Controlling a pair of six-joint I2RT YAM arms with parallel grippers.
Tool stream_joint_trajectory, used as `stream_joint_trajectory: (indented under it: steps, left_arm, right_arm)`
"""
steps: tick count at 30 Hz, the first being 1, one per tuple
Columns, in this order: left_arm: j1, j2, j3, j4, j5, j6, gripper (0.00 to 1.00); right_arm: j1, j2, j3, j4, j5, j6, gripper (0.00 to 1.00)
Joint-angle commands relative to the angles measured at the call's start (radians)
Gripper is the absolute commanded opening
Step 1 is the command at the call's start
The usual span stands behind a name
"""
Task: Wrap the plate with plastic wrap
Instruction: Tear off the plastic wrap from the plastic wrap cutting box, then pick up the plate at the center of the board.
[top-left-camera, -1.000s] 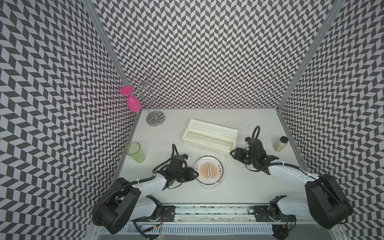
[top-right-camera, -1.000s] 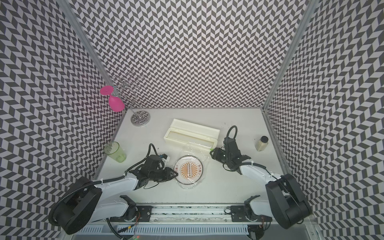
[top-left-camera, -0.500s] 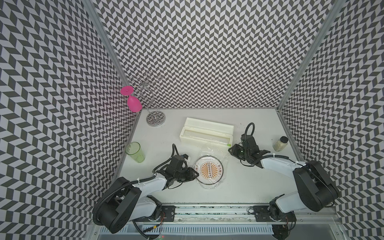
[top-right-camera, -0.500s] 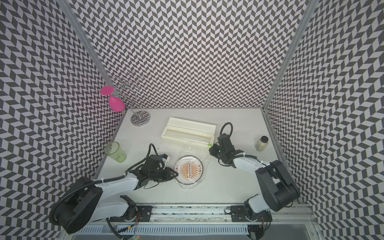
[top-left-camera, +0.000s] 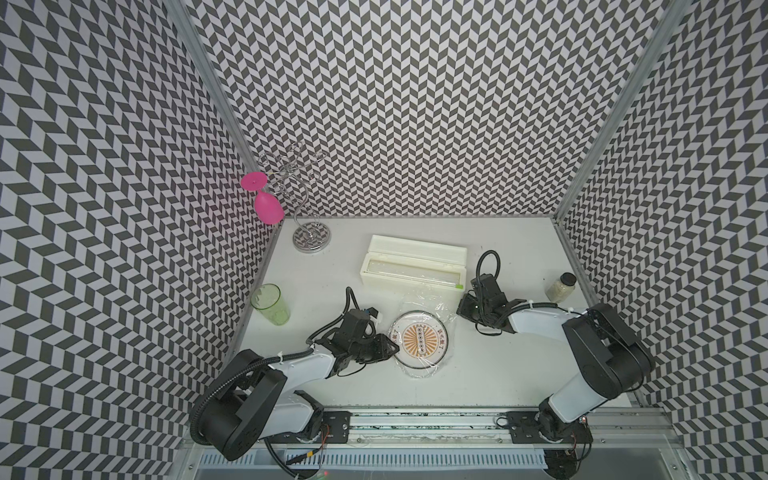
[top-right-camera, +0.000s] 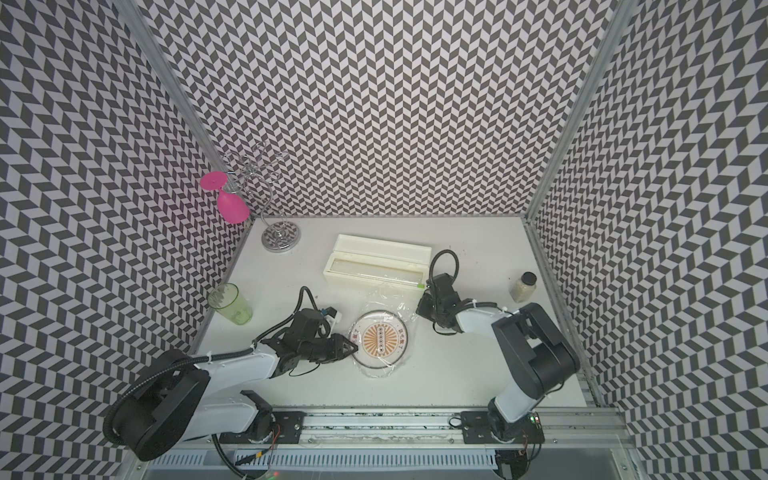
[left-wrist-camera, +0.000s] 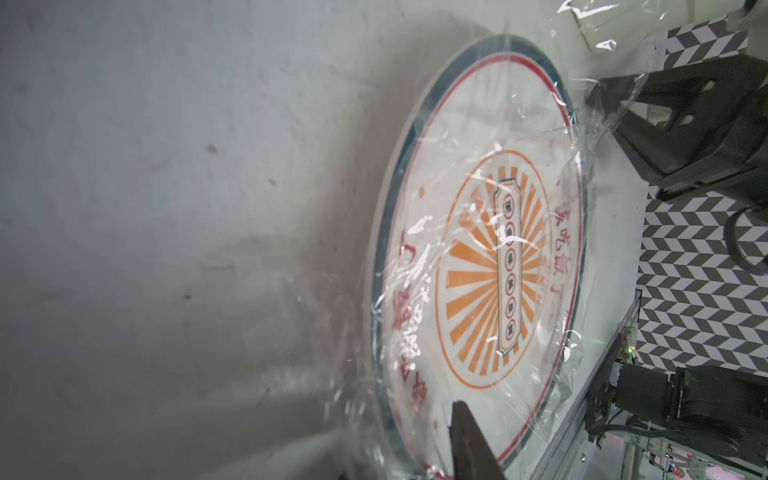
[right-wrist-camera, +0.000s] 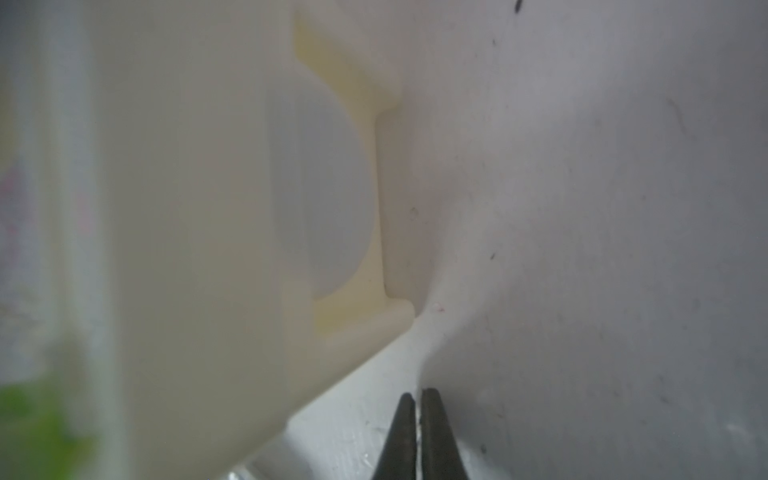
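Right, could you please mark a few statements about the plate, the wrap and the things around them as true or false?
1. The plastic wrap lies over the plate. True.
2. The pink glass stands upright beside the plate. False: it hangs upside down from the wire rack in the far corner.
3. The right gripper is shut with nothing between its fingers. True, as the right wrist view shows.
4. The green cup stands next to the small bottle. False: the cup is on the left arm's side and the bottle on the right arm's side, far apart.
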Motion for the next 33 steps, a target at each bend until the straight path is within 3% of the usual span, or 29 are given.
stream_joint_trajectory:
  steps: [1,5,11,15,18,24,33]
  left_arm:
    - [-0.006,0.017,-0.003,-0.048,-0.023,0.017,0.28]
    - [-0.006,0.011,-0.007,-0.05,-0.024,0.015,0.27]
    - [-0.004,0.006,-0.015,-0.046,-0.021,0.006,0.22]
    - [-0.004,0.01,-0.023,-0.028,-0.002,-0.011,0.18]
    - [-0.004,0.01,-0.03,0.001,0.018,-0.031,0.13]
    - [-0.004,0.027,-0.047,0.055,0.055,-0.075,0.09]
    - [-0.003,0.01,-0.079,0.084,0.054,-0.105,0.08]
  right_arm:
    - [0.0,-0.025,0.043,-0.05,-0.003,-0.033,0.3]
    - [-0.028,-0.091,0.105,-0.182,-0.028,-0.103,0.48]
    - [-0.043,-0.255,0.038,-0.359,0.005,-0.159,0.55]
    - [-0.012,-0.385,-0.059,-0.384,-0.104,-0.11,0.52]
    - [0.09,-0.471,-0.148,-0.308,-0.206,0.032,0.47]
    - [0.238,-0.467,-0.282,-0.063,-0.34,0.282,0.42]
    - [0.28,-0.404,-0.322,-0.046,-0.323,0.268,0.44]
